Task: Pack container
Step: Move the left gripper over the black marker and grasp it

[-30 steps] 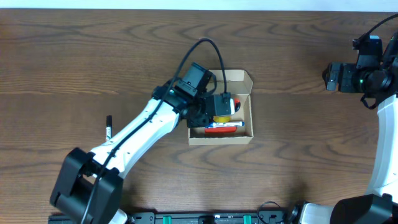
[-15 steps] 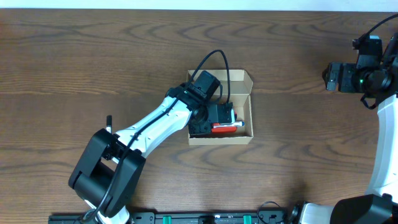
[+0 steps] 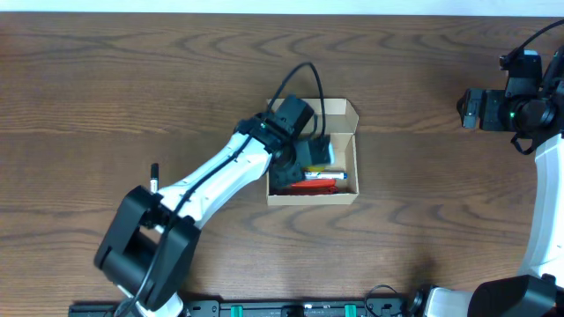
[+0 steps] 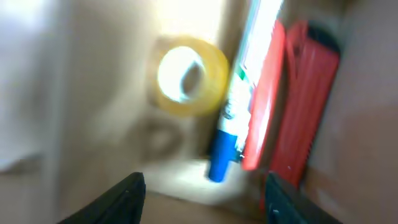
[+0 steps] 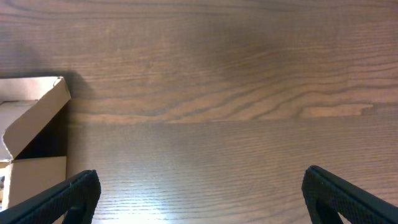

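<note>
- dark brown wood-grain counter (image 3: 106, 79) fills the overhead view, with a pale strip along its far edge.
- at the far left a slim black marker (image 3: 152, 176) lies on the counter, just beside the lower part of the left arm and well apart from everything else.
- the white left arm (image 3: 220, 172) runs on a slant from the near left corner up toward the middle, with a black cable (image 3: 300, 72) looping over its wrist.
- the left fingers (image 3: 317, 158) reach down into the open box. in the wrist view their two dark tips sit at the bottom of the frame, spread wide, with nothing between them and touching none of the things below.
- the tan cardboard box (image 3: 313, 199) sits near the middle of the counter, open at the top, its flap lid (image 3: 339, 110) folded back on the far side.
- inside it, the blurred wrist view shows a yellow roll of tape (image 4: 189, 74) on the box floor.
- just right of the roll lies a white pen (image 4: 233, 118) with a blue cap.
- a flat red piece (image 4: 264, 93) lies against the pen.
- a ribbed red tool (image 4: 308, 106) with a black end lies next to the right wall.
- from overhead the red things lie along the near wall of the box.
- the right wrist view catches one corner of the box and its flap at the left edge, with bare wood across the rest.
- at the far right the right fingers (image 3: 470, 107) hang over the counter, well apart from the box. they are spread wide, one tip in each bottom corner of the wrist view, holding nothing.
</note>
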Action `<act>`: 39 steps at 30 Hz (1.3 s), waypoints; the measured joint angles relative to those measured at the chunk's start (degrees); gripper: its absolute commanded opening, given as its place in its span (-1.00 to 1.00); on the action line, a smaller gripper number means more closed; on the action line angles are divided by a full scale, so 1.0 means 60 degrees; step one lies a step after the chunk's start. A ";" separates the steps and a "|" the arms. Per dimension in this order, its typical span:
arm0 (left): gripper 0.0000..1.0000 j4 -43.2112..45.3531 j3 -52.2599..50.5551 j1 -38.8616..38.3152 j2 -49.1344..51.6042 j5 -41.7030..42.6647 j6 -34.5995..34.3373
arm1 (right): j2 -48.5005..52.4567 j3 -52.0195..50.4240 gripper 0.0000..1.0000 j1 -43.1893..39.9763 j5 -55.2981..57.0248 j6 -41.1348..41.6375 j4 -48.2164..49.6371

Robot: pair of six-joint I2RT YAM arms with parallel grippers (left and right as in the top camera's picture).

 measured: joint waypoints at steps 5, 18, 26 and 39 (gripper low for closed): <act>0.90 -0.1206 0.1326 0.0062 -0.1293 -0.0270 -0.1060 | 0.0000 0.0000 0.98 0.0000 0.0000 0.0000 0.0000; 0.91 -0.4958 0.2310 0.4645 -0.3297 -0.1537 -0.3803 | 0.0000 0.0000 0.98 0.0000 -0.0004 0.0000 -0.0062; 0.91 -0.3905 0.0510 0.8320 -0.3479 -0.1147 -0.5198 | 0.0000 0.0000 0.98 0.0000 -0.0084 0.0000 -0.0051; 0.91 -0.0557 -0.4011 0.8553 -0.3453 -0.0801 -0.6076 | 0.0000 -0.0004 0.99 0.0000 -0.0168 0.0000 -0.0022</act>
